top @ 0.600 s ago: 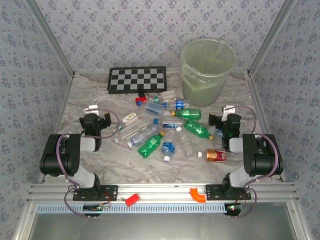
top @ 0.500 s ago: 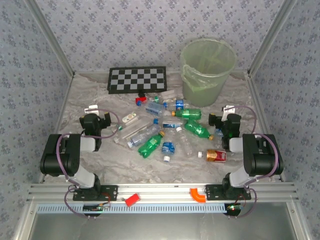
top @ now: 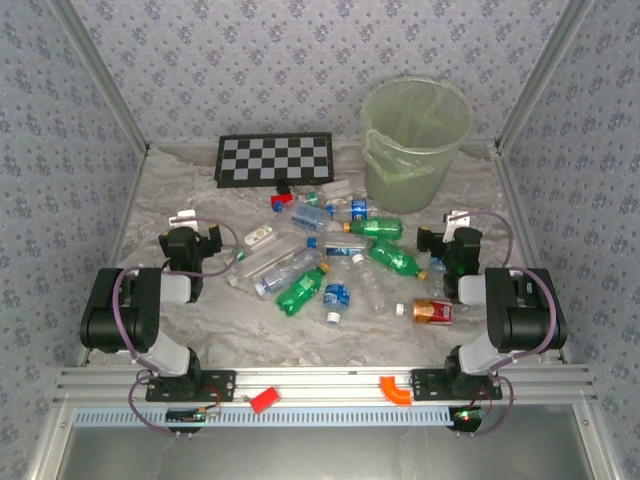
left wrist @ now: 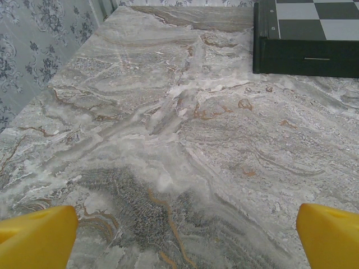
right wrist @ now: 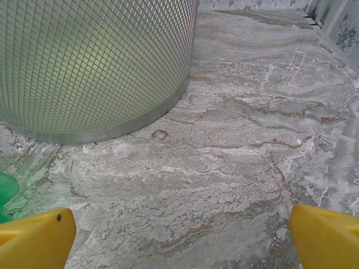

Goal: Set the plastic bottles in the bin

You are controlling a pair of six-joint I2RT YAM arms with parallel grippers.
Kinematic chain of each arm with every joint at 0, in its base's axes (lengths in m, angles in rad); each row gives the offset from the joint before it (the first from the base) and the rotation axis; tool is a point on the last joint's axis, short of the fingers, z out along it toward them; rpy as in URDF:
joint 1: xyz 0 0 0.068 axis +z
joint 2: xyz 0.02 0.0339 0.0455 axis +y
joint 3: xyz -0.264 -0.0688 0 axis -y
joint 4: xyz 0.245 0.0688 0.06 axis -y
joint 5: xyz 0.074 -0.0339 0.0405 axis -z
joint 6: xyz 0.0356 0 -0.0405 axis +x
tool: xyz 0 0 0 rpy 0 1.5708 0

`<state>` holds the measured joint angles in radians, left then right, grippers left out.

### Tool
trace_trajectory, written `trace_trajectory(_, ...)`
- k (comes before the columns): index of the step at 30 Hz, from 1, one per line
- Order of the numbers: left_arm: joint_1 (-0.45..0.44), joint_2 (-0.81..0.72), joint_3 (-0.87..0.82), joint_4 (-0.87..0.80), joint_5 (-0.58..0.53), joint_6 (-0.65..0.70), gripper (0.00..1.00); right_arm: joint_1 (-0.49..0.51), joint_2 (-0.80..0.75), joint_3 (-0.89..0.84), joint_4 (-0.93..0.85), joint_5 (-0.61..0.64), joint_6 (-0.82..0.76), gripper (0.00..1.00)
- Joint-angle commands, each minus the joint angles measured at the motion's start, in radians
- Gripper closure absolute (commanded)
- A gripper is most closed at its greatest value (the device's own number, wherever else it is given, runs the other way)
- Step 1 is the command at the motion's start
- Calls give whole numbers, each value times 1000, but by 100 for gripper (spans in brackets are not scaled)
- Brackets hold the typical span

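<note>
The plastic bottles [top: 330, 255] lie scattered across the middle of the marbled surface [top: 200, 330], none of them in the bin [top: 400, 175], which stands upright at the far right corner with its thin liner folded over the rim. The left tool [top: 191, 238] sits low near the left edge, its yellow fingertips [left wrist: 33, 235] spread wide with only bare surface between them. The nearest clear bottles [top: 285, 268] lie to its right, apart from it, and from its wrist the corner of the chequered board [left wrist: 305, 33] shows ahead by the far edge. The right tool [top: 452, 240] sits low near the right edge, released as well, its yellow fingertips [right wrist: 325, 235] wide apart and grasping nothing. The bin's ribbed wall rises ahead of it and to its left, and a sliver of green plastic [right wrist: 7, 193] shows just off its left finger. From above, one green bottle [top: 393, 257] lies just to the left of that tool, another green bottle [top: 376, 227] lies a little farther toward the bin, and a third green bottle [top: 302, 288] lies nearer the centre. A red-labelled bottle [top: 433, 312] rests toward the near edge beside the right arm, and a small red block [top: 278, 200] sits just in front of the board.
</note>
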<state>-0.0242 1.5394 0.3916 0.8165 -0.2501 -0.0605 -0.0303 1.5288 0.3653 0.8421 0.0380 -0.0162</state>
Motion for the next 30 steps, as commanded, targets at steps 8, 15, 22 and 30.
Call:
trace_trajectory(8, 4, -3, 3, 36, 12, 4, 0, 5, 2, 15, 6, 16, -10, 1)
trace_trajectory(15, 4, -3, 2, 36, 12, 4, 0, 5, 2, 16, 7, 16, -9, 1)
trace_trajectory(22, 3, -5, 2, 36, 11, 5, 0, 3, 2, 17, 5, 10, -7, 0)
trace_trajectory(30, 6, -141, 116, -271, -65, -18, 0, 25, -72, 6, -25, 88, -12, 1)
